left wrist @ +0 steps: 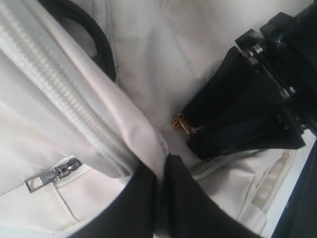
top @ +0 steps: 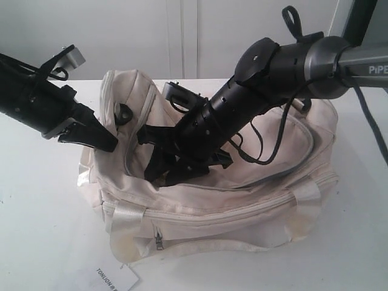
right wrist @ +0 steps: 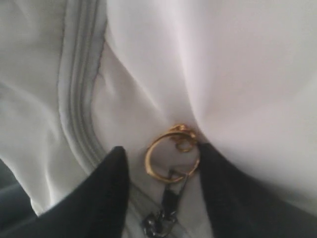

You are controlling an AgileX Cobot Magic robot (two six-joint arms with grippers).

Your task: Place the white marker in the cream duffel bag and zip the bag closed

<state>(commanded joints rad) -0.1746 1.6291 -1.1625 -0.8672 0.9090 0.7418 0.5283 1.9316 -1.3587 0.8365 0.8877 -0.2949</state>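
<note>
Looked like the zipping step: left hand (left wrist: 159, 166) clamped on the bag (top: 242, 200) rim, right hand (right wrist: 161, 148) open with the zipper's gold ring (right wrist: 148, 156) between its fingers, marker out of sight, probably inside, so next it needed to grab that ring and pull.

Your white table (top: 36, 206) carries the cream duffel bag (top: 254, 206), which sits directly under the left pincer (top: 110, 143) and the right pincer (top: 159, 173). A printed white paper tag (top: 115, 277) lies on the table below the left pincer, just beside the bag's front.
</note>
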